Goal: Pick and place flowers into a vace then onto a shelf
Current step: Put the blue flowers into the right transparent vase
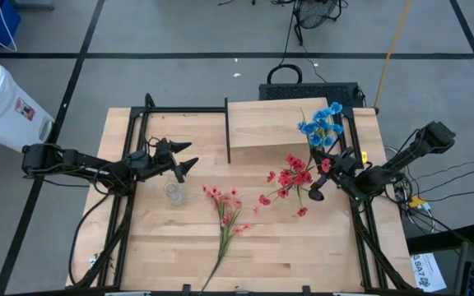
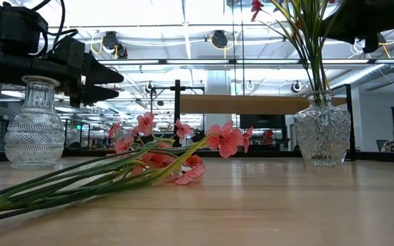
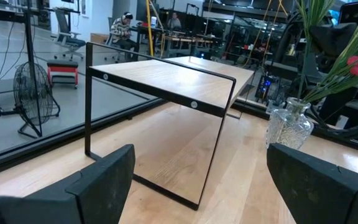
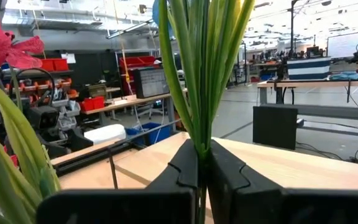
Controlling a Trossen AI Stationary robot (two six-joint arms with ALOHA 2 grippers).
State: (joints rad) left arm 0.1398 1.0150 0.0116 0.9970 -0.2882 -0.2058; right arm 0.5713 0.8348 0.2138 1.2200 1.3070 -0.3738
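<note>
Right gripper point(image 4: 201, 180) is clenched on the flowers' point(image 4: 205, 68) green stems over the right vase point(image 2: 322, 133). Light, springy stems; pinch low, gently.

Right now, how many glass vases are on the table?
2. One empty vase stands by the left end effector. The other vase holds flower stems, with the right end effector shut on blue flowers above it. None seem hidden.

No text can be read with confidence. A white container point(image 1: 2, 103) on the floor beside the table carries a small red and white label, and a white sheet point(image 1: 427, 271) near the table's corner shows dark print, but both are too small to make out.
</note>
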